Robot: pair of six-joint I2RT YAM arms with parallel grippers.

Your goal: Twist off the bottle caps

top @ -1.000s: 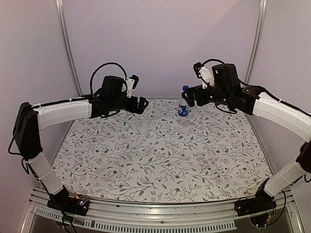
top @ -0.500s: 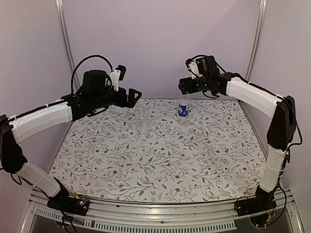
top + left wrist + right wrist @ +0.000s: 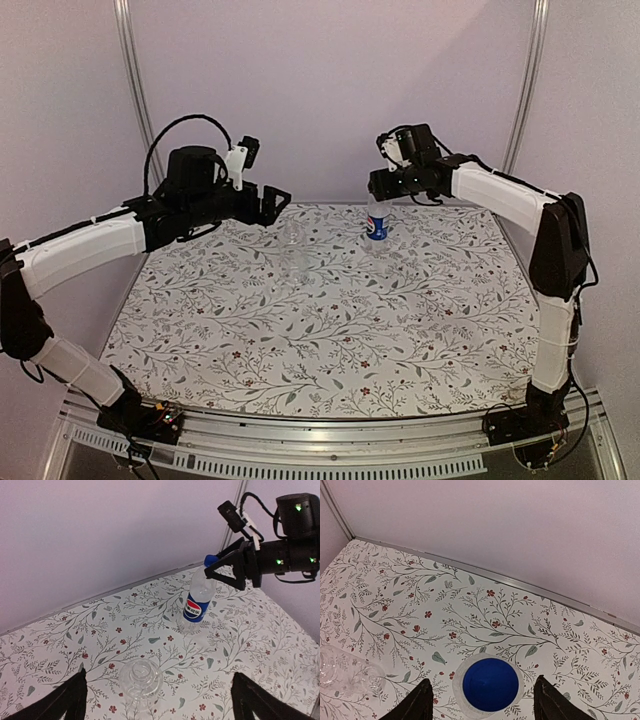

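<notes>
The Pepsi bottle (image 3: 377,226) stands upright at the back of the table, its blue cap (image 3: 490,684) on. My right gripper (image 3: 379,187) is open directly above it, and the cap shows between its fingers (image 3: 422,702) in the right wrist view. The plain clear bottle (image 3: 293,246) stands upright to the Pepsi bottle's left. In the left wrist view it (image 3: 140,682) is seen from above; its pale top is hard to make out. My left gripper (image 3: 273,201) is open and empty, above and a little left of the plain bottle.
The flowered tablecloth (image 3: 330,320) covers the table. The back wall (image 3: 330,90) rises close behind both bottles, and a metal post (image 3: 137,100) stands at the back left, another at the back right. The plain bottle also shows at the lower left of the right wrist view (image 3: 345,672).
My right arm has swung left and down, bringing its gripper over the Pepsi bottle's cap. My left arm has risen and drawn back to the left. Both bottles stand where they were.
</notes>
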